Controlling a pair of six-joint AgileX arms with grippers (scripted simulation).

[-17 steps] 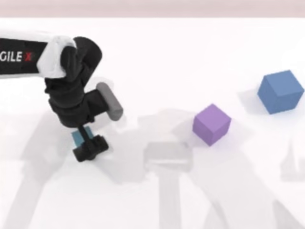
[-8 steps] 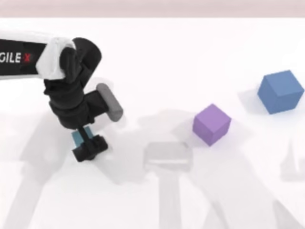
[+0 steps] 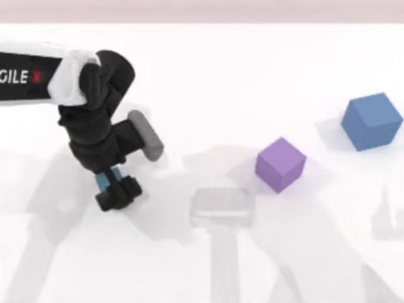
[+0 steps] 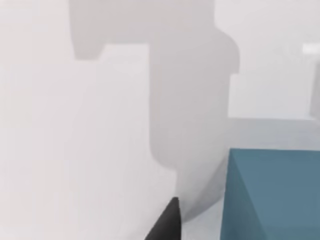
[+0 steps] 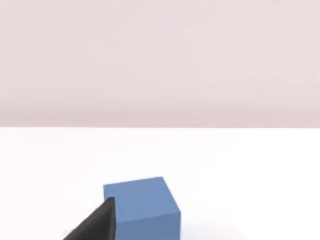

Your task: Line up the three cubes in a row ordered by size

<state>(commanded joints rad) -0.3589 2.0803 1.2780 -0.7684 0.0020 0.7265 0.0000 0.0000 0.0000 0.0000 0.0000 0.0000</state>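
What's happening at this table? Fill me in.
The left gripper is down at the top view's left side of the table, its fingers either side of the small teal cube, which is mostly hidden beneath it. The medium purple cube sits right of centre and the largest blue cube farther right, both apart and untouched. The right arm is outside the top view; its wrist camera looks at the blue cube. No row yet.

Rendered test scene, not a real room: a bare white tabletop with flat, even lighting and soft grey shadows. Behind it only a plain pinkish wall, no furniture or clutter. A black-and-white arm marked AgileX and three plain matte cubes, teal, purple and blue, point to a simulated robot lab setup.
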